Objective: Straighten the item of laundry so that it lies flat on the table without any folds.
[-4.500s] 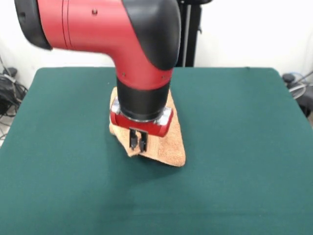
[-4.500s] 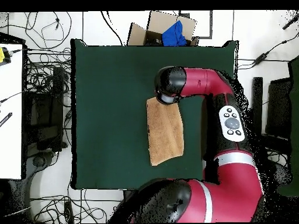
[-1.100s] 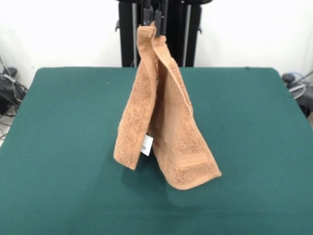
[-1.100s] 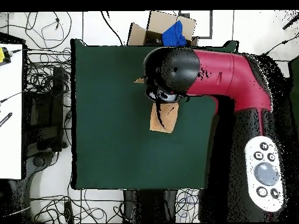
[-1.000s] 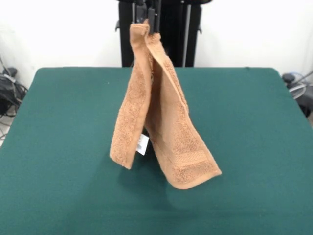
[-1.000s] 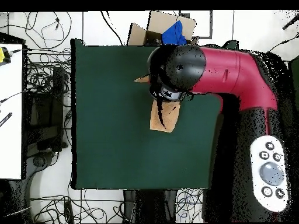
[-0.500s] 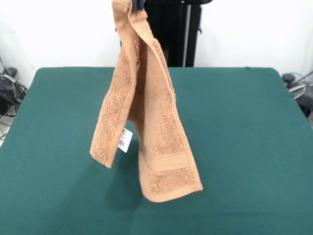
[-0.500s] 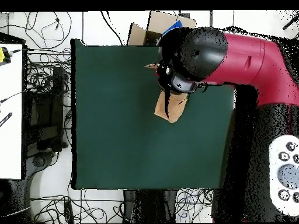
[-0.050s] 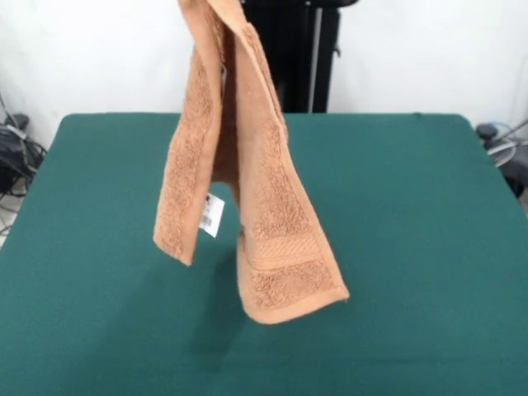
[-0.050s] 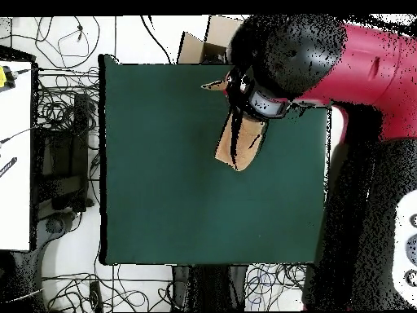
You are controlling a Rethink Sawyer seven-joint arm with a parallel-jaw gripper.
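The towel (image 9: 239, 173) is hanging folded above the green tabletop (image 9: 412, 247), its white tag (image 9: 211, 214) dangling. The end effector (image 10: 244, 110) is gripping the towel's top edge.

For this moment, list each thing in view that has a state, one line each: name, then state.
towel: lifted clear of the table, hanging from its top end, draped in two folded panels, not flat.
white tag: dangling at the inner edge of the shorter panel.
table: nothing resting on it.
arm: above the towel, its gripper hidden.
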